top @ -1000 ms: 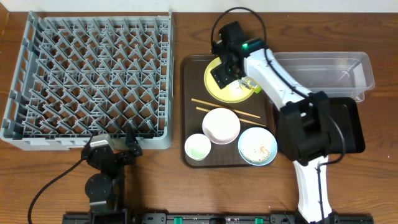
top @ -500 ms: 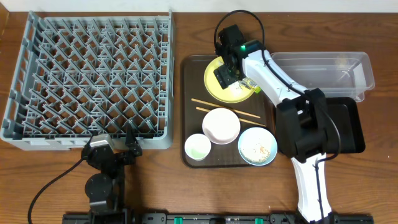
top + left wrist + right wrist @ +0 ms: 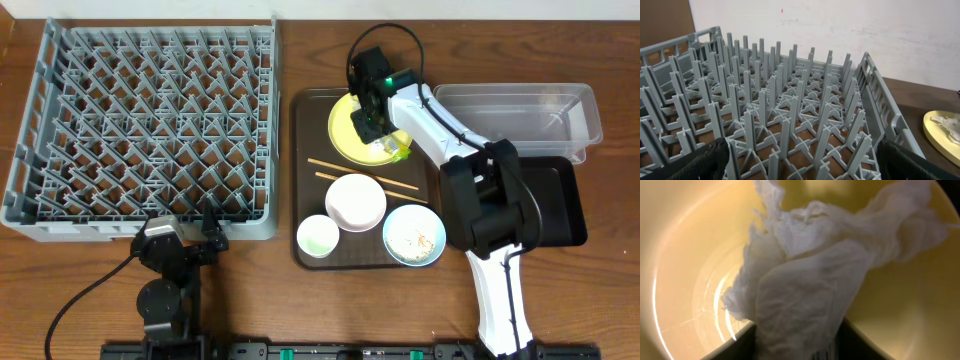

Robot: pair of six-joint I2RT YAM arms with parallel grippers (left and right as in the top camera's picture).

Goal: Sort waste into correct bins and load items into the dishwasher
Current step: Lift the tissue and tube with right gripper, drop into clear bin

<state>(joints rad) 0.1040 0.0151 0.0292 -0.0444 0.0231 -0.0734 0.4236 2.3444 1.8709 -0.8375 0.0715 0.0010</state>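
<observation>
The right gripper (image 3: 369,120) is down over the yellow plate (image 3: 343,138) in the upper middle of the overhead view, at the far end of the brown serving tray (image 3: 299,180). In the right wrist view its two dark fingers (image 3: 737,342) stand at the bottom edge, one on either side of the crumpled white napkin (image 3: 805,275). The napkin's lower folds fill the gap and press against both fingers, and they are still closing around the paper, not yet holding it, with the plate's glossy well right behind. The napkin is soft and loose, which is probably why the grip goes into its bulk rather than at a stray corner. The green-yellow wrapper (image 3: 399,151) lies at the plate's lower right rim, just beside the arm.

The step in hand seems to be clearing waste off the plate before any dish moves. The clear tub (image 3: 520,115) and black tray (image 3: 568,205) sit at the right of the frame, on this arm's side. The chopsticks (image 3: 365,175), white bowl (image 3: 355,200) and light blue bowl (image 3: 414,235) wait lower on the serving tray.

The left gripper (image 3: 805,169) sits parked at lower left, its fingers spread wide and empty. It faces the grey dish rack (image 3: 140,130) — well placed for loading later.
</observation>
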